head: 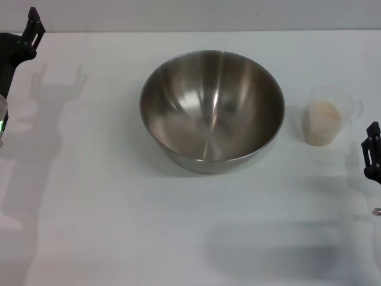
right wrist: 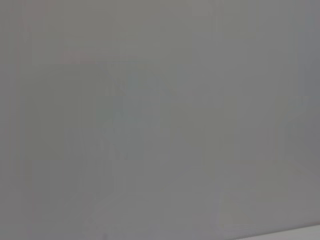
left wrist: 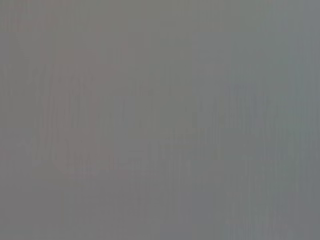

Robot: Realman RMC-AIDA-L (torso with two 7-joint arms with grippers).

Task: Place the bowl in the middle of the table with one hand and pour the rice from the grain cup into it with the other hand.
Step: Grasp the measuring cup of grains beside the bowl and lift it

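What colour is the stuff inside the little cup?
The rice in the cup is pale beige, almost off-white. The head view shows it best.

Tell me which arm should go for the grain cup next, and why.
Right. The grain cup with the rice stands right of the bowl, close to the right gripper; the left gripper sits across the table, beyond the bowl.

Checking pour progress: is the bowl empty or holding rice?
Empty: the bowl shows only bare steel inside; the rice still sits in the upright grain cup.
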